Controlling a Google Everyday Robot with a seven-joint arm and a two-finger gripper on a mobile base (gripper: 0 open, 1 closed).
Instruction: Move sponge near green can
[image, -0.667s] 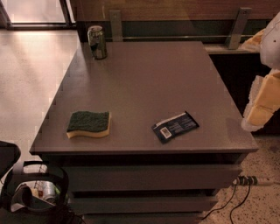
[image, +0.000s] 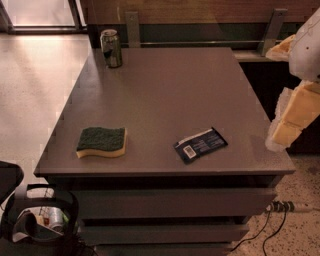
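Note:
The sponge, dark green on top with a pale yellow base, lies flat near the front left corner of the grey table. The green can stands upright at the far left corner, well behind the sponge. My gripper hangs at the right edge of the view, high above the table's right side. It is far from both the sponge and the can and holds nothing that I can see.
A flat dark blue packet with a barcode lies near the front edge, right of the sponge. Drawers sit under the tabletop. A rail with metal brackets runs behind the table. Cables lie on the floor at the right.

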